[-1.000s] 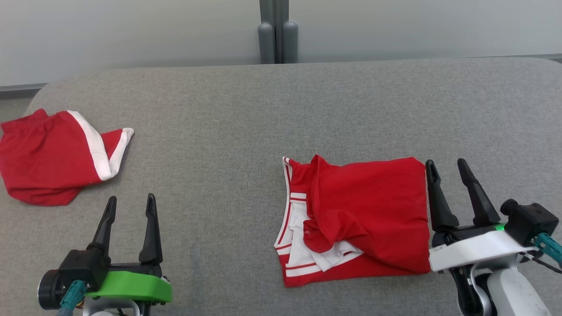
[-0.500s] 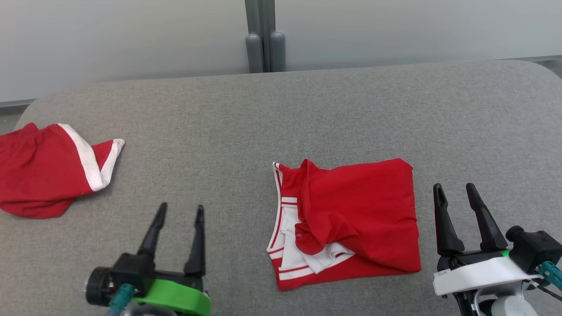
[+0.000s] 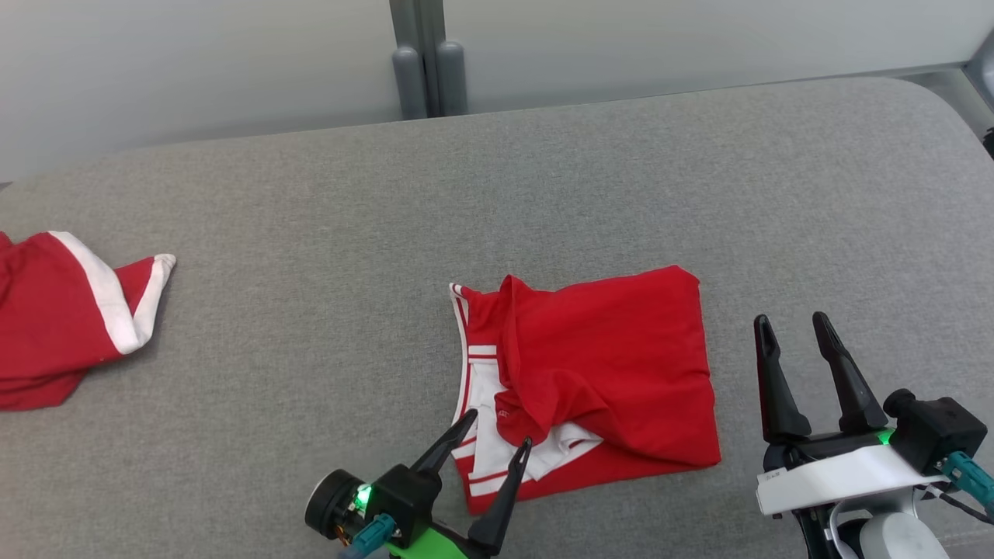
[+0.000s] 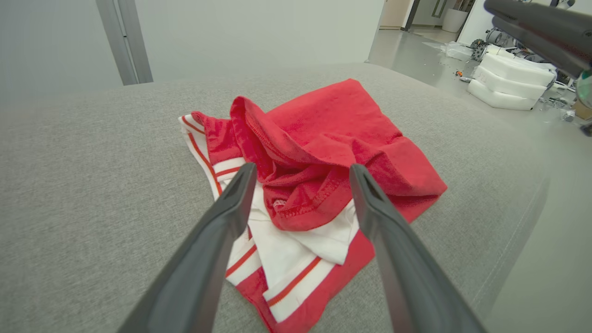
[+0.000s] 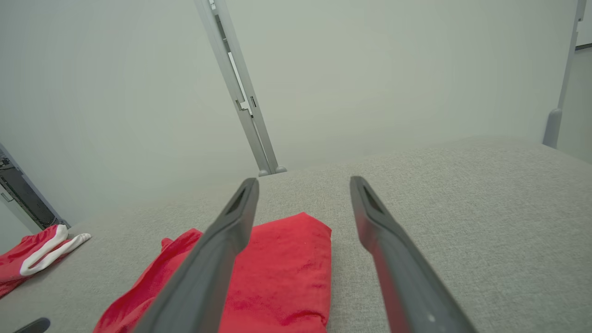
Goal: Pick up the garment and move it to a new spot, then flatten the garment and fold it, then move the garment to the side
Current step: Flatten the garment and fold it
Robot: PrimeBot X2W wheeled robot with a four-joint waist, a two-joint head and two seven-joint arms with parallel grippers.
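Observation:
The garment point(image 3: 613, 357) is a red shirt with white, red-striped trim, lying roughly folded on the grey table, a loose red flap bunched over its left side. In the left wrist view the garment point(image 4: 323, 134) fills the middle. My left gripper point(image 3: 498, 428) is open at the garment's near left corner, its fingertips over the white trim, and my left gripper point(image 4: 303, 167) has nothing between its fingers. My right gripper point(image 3: 790, 318) stands open just right of the garment's right edge, apart from it. My right gripper point(image 5: 304, 179) points over the table toward the far wall.
A second red garment with a white stripe point(image 3: 54, 318) lies crumpled at the table's far left. The grey fabric table point(image 3: 311, 233) ends at a pale wall with a grey post point(image 3: 427, 62). White foam blocks point(image 4: 508, 78) lie on the floor beyond the right edge.
The head camera has turned right, so everything slid left in view. My left gripper has travelled right to the garment's near left corner. Both grippers stay open.

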